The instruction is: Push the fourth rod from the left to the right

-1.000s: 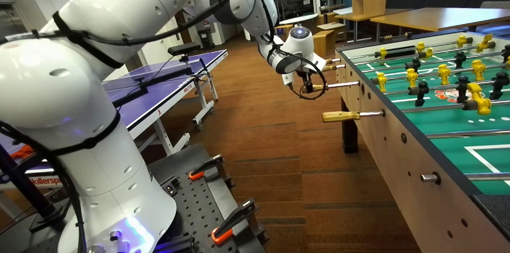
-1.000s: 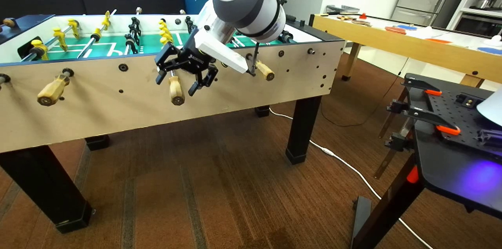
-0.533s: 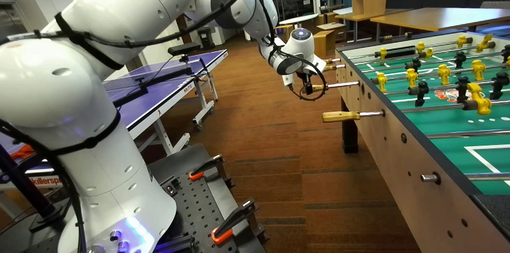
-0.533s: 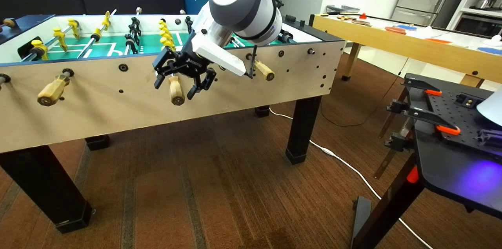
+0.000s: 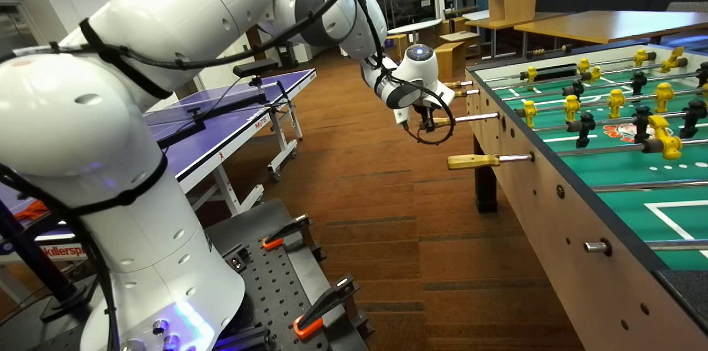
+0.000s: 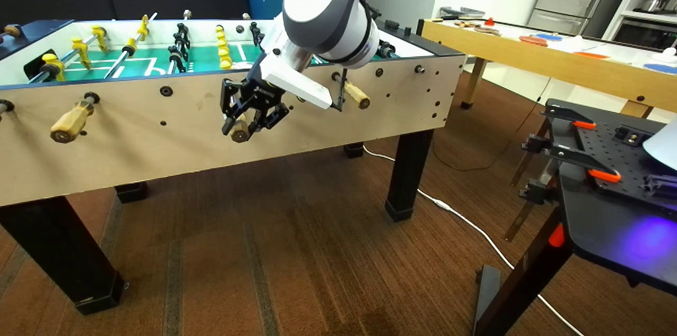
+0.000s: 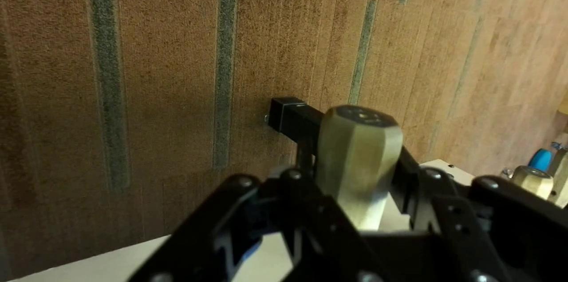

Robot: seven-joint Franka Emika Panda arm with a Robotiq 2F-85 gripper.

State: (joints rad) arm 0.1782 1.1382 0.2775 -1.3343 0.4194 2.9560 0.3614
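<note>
The fourth rod from the left carries a row of yellow men on the green foosball field. Its pale wooden handle sticks out from the table's side wall. My gripper is shut around this handle, a finger on each side, just short of its end cap. In the wrist view the handle's faceted end rises between the dark fingers. The gripper largely covers the handle in an exterior view, where the bare metal rod runs on into the wall.
Another wooden handle lies to the right and one more to the left, both jutting from the wooden side wall. A bare rod end also sticks out. A purple ping-pong table stands beside the arm.
The fingers, spread wide on either side of the handle before, have closed on it. My gripper has shifted slightly. The row of yellow men looks a little turned.
</note>
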